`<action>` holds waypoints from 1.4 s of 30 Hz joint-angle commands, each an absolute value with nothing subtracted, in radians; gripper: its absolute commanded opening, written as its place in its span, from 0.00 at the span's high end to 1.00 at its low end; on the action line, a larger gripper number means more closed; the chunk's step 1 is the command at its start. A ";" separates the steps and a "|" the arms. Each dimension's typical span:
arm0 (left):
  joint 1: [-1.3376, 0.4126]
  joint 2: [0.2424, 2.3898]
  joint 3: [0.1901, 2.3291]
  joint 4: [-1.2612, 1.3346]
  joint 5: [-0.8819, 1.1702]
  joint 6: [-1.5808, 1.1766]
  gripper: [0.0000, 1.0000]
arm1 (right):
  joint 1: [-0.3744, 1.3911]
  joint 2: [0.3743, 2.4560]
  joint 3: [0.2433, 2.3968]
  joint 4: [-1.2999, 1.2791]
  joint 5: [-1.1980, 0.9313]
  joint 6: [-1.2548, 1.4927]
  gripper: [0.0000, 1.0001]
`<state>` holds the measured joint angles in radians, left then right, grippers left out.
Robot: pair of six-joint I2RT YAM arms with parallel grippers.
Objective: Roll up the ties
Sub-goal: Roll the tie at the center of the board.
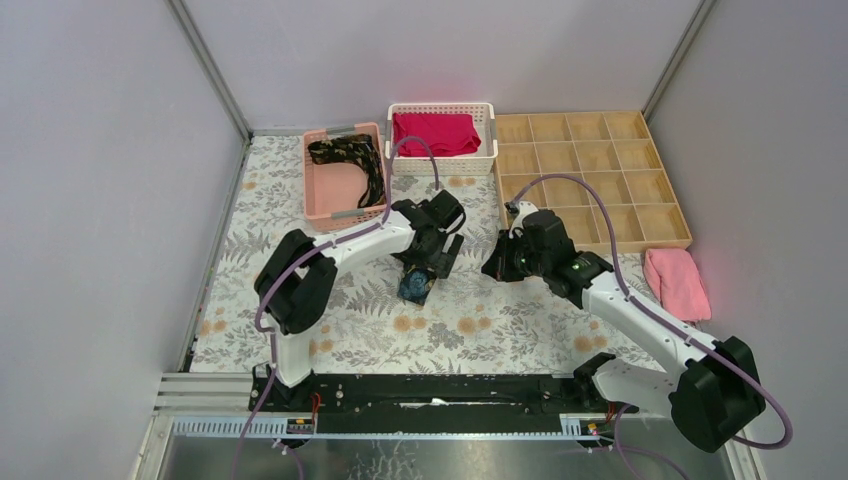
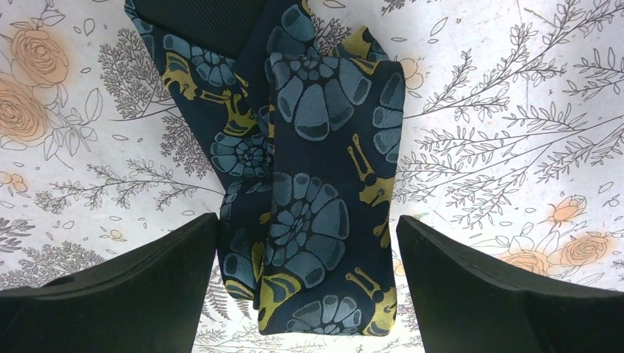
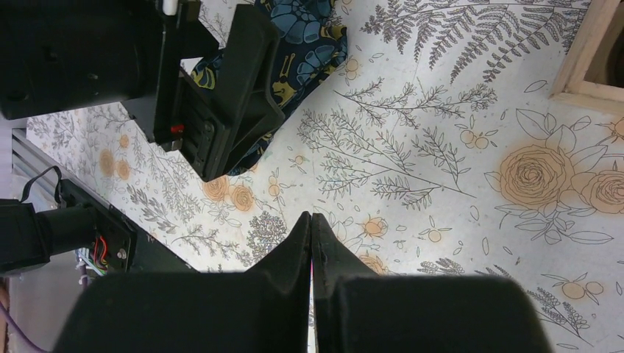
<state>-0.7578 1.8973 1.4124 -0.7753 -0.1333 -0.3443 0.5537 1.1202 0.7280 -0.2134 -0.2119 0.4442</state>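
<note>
Jaws of left gripper [image 2: 307, 228] spread wide over blue-patterned tie [image 2: 324, 147], loosely bundled on worktop [image 2: 478, 110]; right gripper [image 3: 310, 220] jaws pressed together, empty; second tie [image 1: 352, 160] unrolled in pink basket [image 1: 312, 185].

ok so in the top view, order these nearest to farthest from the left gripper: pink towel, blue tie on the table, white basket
1. blue tie, directly under the left gripper, between its open jaws
2. white basket, back centre
3. pink towel, far right
</note>
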 commanded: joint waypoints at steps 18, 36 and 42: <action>-0.738 1.970 1.424 -0.719 -0.154 -0.302 0.01 | 0.581 1.069 0.691 -0.213 -0.204 0.371 0.99; -0.677 2.031 1.305 -0.550 0.058 -0.263 0.01 | 1.011 1.147 0.881 -0.312 0.322 0.258 0.70; -0.644 2.010 1.251 -0.497 0.147 -0.252 0.01 | 1.289 1.414 1.066 -0.361 0.694 0.156 0.56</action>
